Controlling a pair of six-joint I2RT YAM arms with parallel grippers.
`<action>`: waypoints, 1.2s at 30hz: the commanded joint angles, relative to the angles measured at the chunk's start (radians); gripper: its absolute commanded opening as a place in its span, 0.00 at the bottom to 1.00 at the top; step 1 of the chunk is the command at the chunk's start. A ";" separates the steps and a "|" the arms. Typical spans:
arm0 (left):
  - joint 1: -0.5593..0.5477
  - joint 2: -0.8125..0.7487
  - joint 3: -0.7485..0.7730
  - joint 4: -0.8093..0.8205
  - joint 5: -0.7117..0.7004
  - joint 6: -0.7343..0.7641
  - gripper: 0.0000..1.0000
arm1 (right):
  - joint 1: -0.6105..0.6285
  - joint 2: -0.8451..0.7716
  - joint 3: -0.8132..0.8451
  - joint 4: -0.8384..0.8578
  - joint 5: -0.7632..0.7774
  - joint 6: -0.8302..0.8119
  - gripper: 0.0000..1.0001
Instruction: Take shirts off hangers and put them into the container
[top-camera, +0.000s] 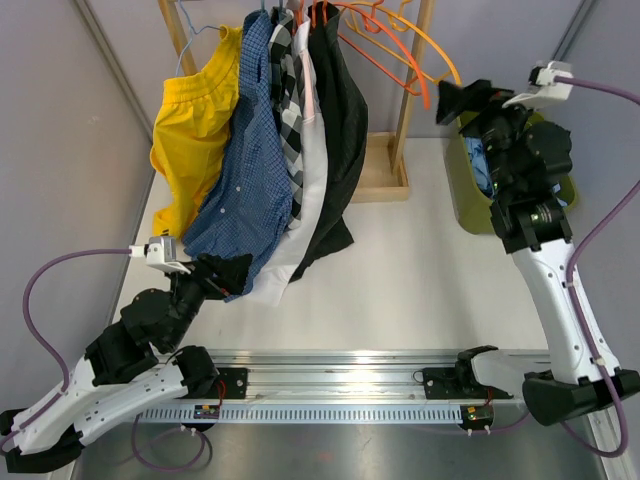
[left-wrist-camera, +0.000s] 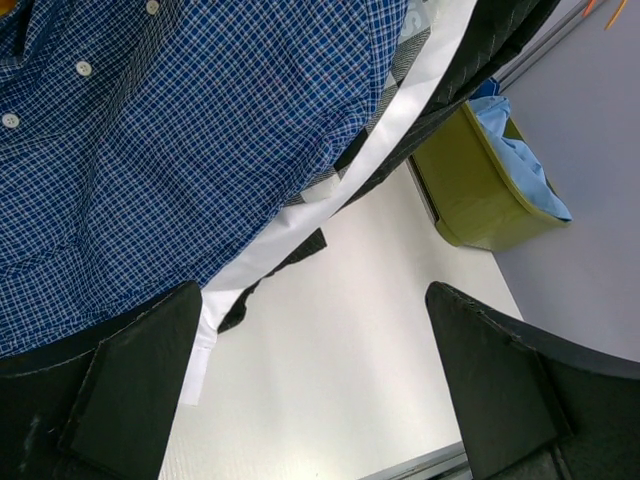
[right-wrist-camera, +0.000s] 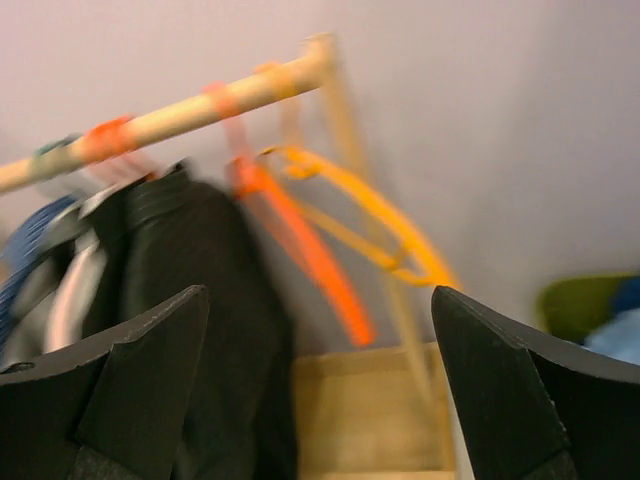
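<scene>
Hanging from the rack (top-camera: 383, 165) rail, five shirts run long axis down, collars up at the rail, hems splayed toward rack's near-left: yellow (top-camera: 195, 140), blue check (top-camera: 245, 170), b/w check (top-camera: 292, 110), white (top-camera: 312, 170), black (top-camera: 340, 130). Empty orange hangers (right-wrist-camera: 318, 265) sit at rail's right end, hooks up. Tub (top-camera: 465, 195) stands on the surface (top-camera: 420, 280) just right of rack, long axis front-to-back, w/ a light blue shirt (left-wrist-camera: 525, 165) crumpled inside. Left jaws released, wide apart, empty, just under blue check hem, near-left of rack. Right jaws spread, empty, right of rack above tub, facing the rail.
</scene>
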 joint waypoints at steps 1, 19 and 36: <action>0.000 -0.015 -0.007 0.062 0.021 0.024 0.99 | 0.117 -0.060 -0.059 0.023 -0.214 -0.087 0.99; 0.000 -0.046 -0.022 0.050 0.019 0.023 0.99 | 0.338 0.245 0.195 -0.177 -0.347 -0.219 0.92; 0.000 -0.092 -0.029 0.015 0.001 0.020 0.99 | 0.360 0.533 0.511 -0.204 -0.150 -0.303 0.83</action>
